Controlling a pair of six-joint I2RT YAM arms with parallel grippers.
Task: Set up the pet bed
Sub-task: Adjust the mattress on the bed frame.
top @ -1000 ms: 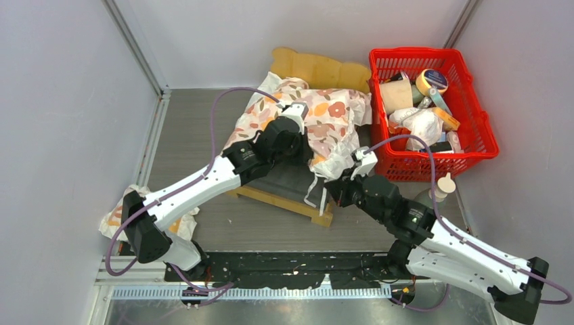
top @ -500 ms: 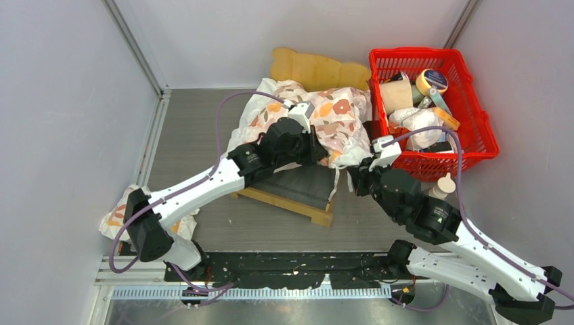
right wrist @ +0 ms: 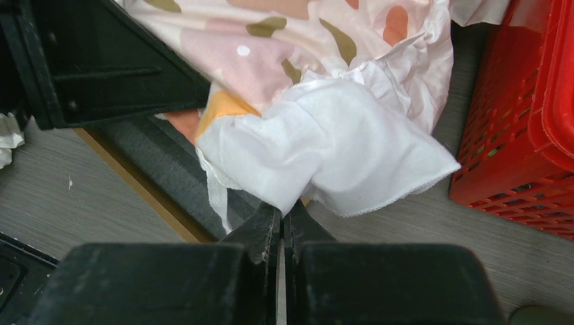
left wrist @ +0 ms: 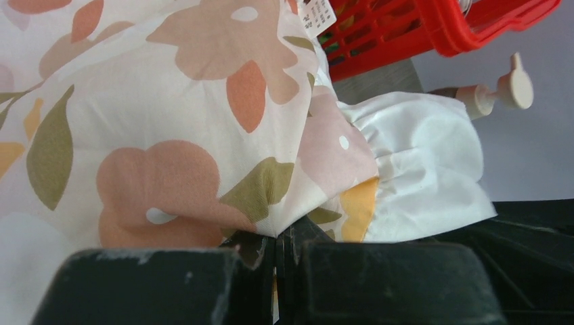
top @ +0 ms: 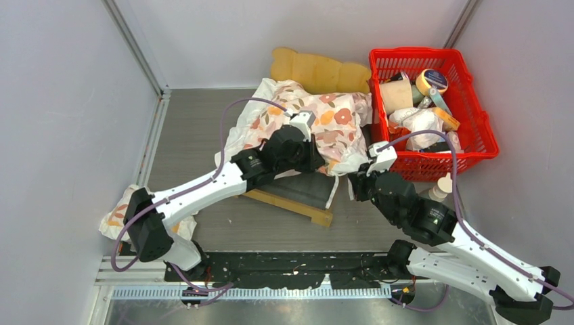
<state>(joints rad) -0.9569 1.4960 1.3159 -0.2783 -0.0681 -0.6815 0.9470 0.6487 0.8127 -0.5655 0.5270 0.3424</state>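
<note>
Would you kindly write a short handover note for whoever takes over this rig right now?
Left gripper: shut on the floral cushion, at its near edge.
Right gripper: shut on its white corner.
Pet bed: mid-table, headboard toward the far wall, beside the red basket.
Done: cushion draped over the bed's far half.
Left: spread it over the bare grey near end, then release.

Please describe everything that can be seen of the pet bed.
The pet bed is a light-wood frame with a scalloped headboard at the far end and a dark grey fabric surface. It stands angled on the table, beside the red basket. The floral cushion lies over it and hides most of it; only the headboard, a grey patch and the near rail show.
</note>
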